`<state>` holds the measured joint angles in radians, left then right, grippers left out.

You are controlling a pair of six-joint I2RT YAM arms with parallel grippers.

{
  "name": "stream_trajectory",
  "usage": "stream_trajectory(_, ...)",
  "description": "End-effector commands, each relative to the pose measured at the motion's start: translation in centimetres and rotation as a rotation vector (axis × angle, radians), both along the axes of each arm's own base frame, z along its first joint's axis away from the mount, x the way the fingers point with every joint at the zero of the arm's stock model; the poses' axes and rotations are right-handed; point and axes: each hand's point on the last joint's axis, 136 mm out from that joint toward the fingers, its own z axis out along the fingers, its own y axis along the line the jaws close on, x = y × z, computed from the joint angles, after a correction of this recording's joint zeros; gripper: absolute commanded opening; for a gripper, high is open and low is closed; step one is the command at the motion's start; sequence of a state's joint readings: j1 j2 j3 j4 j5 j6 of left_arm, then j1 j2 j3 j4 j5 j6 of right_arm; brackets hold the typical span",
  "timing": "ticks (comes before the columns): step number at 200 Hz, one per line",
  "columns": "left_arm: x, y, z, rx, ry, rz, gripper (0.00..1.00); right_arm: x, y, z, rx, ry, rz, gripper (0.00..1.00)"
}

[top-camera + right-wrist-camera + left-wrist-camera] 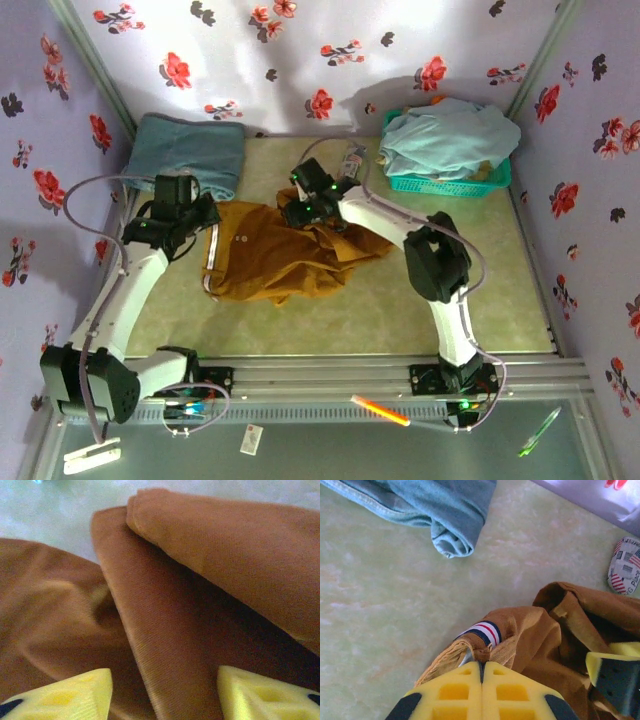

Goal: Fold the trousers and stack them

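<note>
I see a pale green table [400, 300] inside floral walls [300, 50]. Ochre trousers [270, 265] lie crumpled mid-table. My left gripper [481, 664] clamps their striped waistband [482, 632]; the right gripper [165, 675] is spread over the folds.

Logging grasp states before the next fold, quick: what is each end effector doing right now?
Left end effector: closed, pinching the trousers at the waistband.
Right end effector: open over a fold of the trousers.
</note>
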<state>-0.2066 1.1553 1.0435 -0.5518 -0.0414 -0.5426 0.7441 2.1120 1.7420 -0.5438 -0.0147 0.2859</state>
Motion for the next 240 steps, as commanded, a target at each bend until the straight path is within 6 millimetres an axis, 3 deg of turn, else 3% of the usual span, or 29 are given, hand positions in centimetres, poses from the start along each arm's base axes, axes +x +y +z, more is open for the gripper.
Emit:
stream_trajectory(1, -0.8, -0.3, 0.5, -0.014, -0.024, -0.011, 0.00, 2.0, -2.0, 0.8, -0.095, -0.058, -0.045, 0.29)
stream_trajectory(12, -0.9, -0.2, 0.7, -0.014, -0.028, -0.008, 0.00, 2.4, -2.5, 2.0, -0.098, -0.095, -0.079, 0.11)
stream_trajectory(22, -0.9, -0.1, 1.1, -0.011, -0.034, -0.004, 0.00, 2.8, -3.2, 3.8, -0.089, -0.146, -0.110, 0.00)
stream_trajectory(48, -0.6, 0.4, 3.1, 0.015, -0.064, 0.006, 0.00, 4.4, -6.3, 9.3, -0.073, -0.276, -0.231, 0.00)
stream_trajectory(106, 0.8, 2.1, 10.5, 0.131, -0.196, 0.024, 0.00, 7.1, -15.5, 20.5, 0.100, -0.432, -0.451, 0.00)
stream_trajectory(142, 2.4, 5.6, 14.3, 0.194, -0.287, 0.118, 0.00, 8.6, -22.0, 26.6, 0.197, -0.508, -0.577, 0.00)
stream_trajectory(178, 5.3, 8.8, 18.7, 0.225, -0.424, 0.203, 0.00, 9.8, -27.9, 31.8, 0.312, -0.579, -0.696, 0.00)
stream_trajectory(194, 5.8, 9.6, 21.1, 0.215, -0.473, 0.217, 0.00, 9.0, -30.3, 33.7, 0.348, -0.606, -0.740, 0.00)
stream_trajectory(213, 4.2, 10.2, 24.0, 0.223, -0.566, 0.229, 0.00, 5.9, -33.2, 34.6, 0.368, -0.650, -0.799, 0.00)
stream_trajectory(227, 1.8, 11.3, 24.7, 0.209, -0.612, 0.278, 0.00, 2.5, -36.0, 33.3, 0.391, -0.667, -0.872, 0.00)
stream_trajectory(240, -1.0, 12.6, 23.8, 0.173, -0.642, 0.345, 0.00, -0.7, -38.6, 31.4, 0.405, -0.665, -0.963, 0.00)
